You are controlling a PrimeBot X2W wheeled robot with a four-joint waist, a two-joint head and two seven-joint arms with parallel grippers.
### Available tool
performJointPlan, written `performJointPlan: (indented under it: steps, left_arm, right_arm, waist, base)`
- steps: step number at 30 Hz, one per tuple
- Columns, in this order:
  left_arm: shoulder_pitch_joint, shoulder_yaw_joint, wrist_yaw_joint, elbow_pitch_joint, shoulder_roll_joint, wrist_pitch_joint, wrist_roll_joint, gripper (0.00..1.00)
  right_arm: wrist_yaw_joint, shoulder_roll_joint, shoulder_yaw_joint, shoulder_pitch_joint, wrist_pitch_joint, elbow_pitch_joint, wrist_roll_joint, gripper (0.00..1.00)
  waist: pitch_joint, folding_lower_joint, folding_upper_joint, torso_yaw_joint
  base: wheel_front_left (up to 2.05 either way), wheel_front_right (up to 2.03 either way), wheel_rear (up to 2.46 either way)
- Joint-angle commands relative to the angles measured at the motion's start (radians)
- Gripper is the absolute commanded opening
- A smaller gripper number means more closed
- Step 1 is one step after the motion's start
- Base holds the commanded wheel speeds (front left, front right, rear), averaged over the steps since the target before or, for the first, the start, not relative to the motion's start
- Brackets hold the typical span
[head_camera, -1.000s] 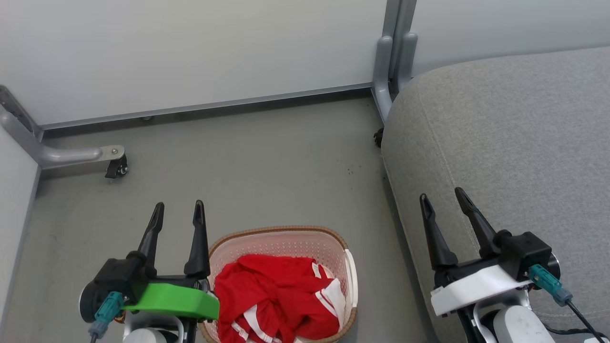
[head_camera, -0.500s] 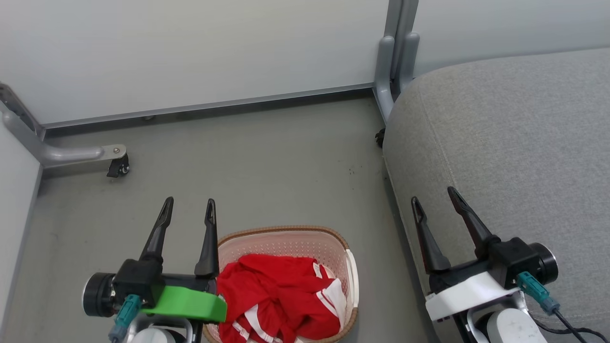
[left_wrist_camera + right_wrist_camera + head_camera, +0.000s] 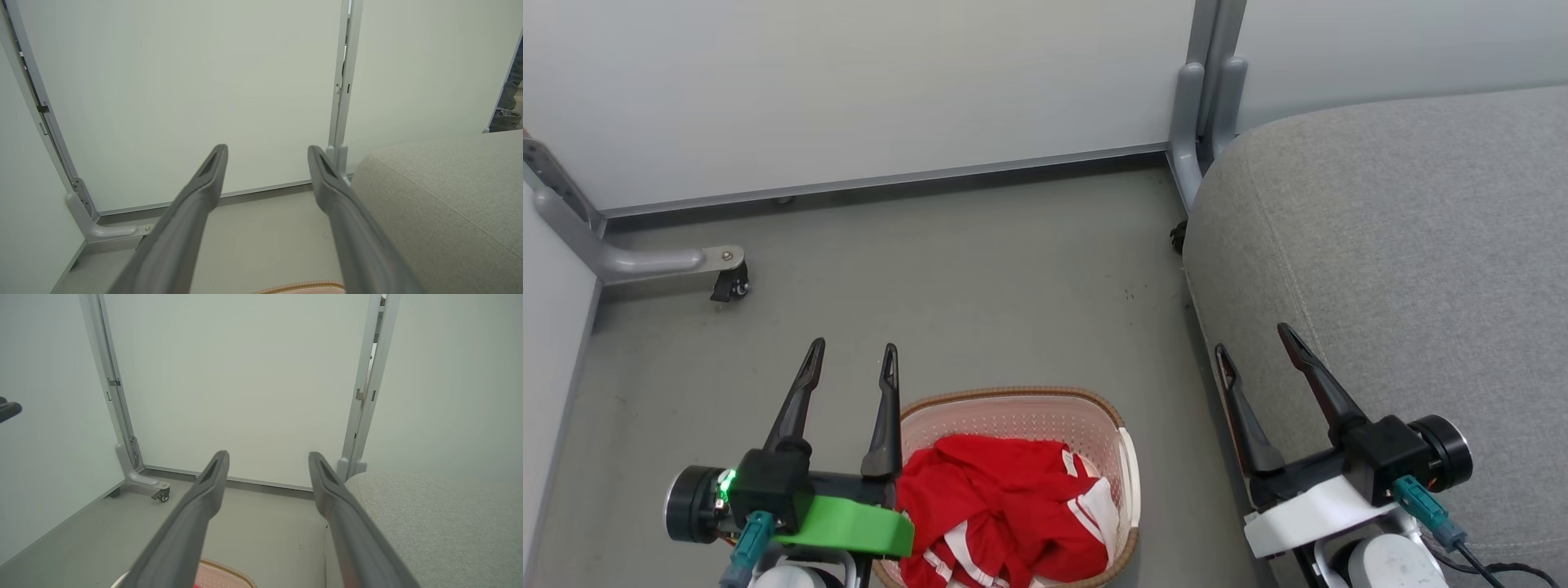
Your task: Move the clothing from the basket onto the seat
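Lower left of the head view, my L gripper point(image 3: 854, 349) is open, fingers spread w/ nothing btwn them; the left wrist view shows the same gap. Vs a second ago it has slid toward frame centre, so its inner finger now sits just beside the left end of the basket point(image 3: 1013, 394) rim. At lower right my R gripper point(image 3: 1252, 339) is open and empty too. It has also drifted inward, and its tips now lie over the left edge of the seat point(image 3: 1405, 245) instead of further onto the cushion. The background shifts a little as well, so part of this is prob. head motion. The clothing point(image 3: 1001, 510) hasn't budged: a red heap w/ white stripes, all inside the basket at bottom centre, on the floor point(image 3: 980, 269), w/ the seat just to its right. My read: just my L arm is closing in for a first grab, and no garment is on the seat yet. Both wrist views look out at the wall, so I'd judge the L fingers must tip down into the heap next.
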Motion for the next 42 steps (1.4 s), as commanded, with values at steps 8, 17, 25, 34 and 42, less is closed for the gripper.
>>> performJointPlan:
  steps: [8,17,25,34,42]
  left_arm:
    - [0.01,0.002,-0.002,0.006,0.006,-0.001,0.003,1.0]
    - [-0.03,-0.011,-0.006,0.009,0.006,-0.001,-0.001,1.0]
    - [-0.154,-0.039,-0.04,0.078,0.006,-0.001,0.0,1.0]
    - [-0.346,-0.129,-0.076,0.26,0.044,-0.001,0.069,1.0]
    - [-0.518,-0.342,-0.079,0.43,0.156,-0.001,0.079,1.0]
  right_arm:
    - [0.0,-0.001,-0.001,0.005,-0.004,-0.003,-0.001,1.0]
    - [0.0,-0.001,-0.015,-0.027,-0.004,-0.021,-0.006,1.0]
    - [0.0,-0.008,-0.047,-0.129,-0.004,-0.05,-0.011,1.0]
    - [0.0,-0.01,-0.07,-0.26,-0.004,-0.092,-0.011,1.0]
    - [0.0,-0.001,-0.062,-0.353,-0.004,-0.129,-0.006,1.0]
  waist:
    - [0.006,0.0,0.0,0.0]
    - [0.083,0.0,0.0,-0.001]
    - [0.297,0.0,0.0,-0.004]
    - [0.532,0.0,0.0,-0.052]
    - [0.702,0.0,0.0,-0.143]
  base:
    - [0.0,0.0,0.0]
    - [0.0,0.0,0.0]
    - [0.0,0.0,0.0]
    - [0.0,0.0,0.0]
    - [0.0,0.0,0.0]
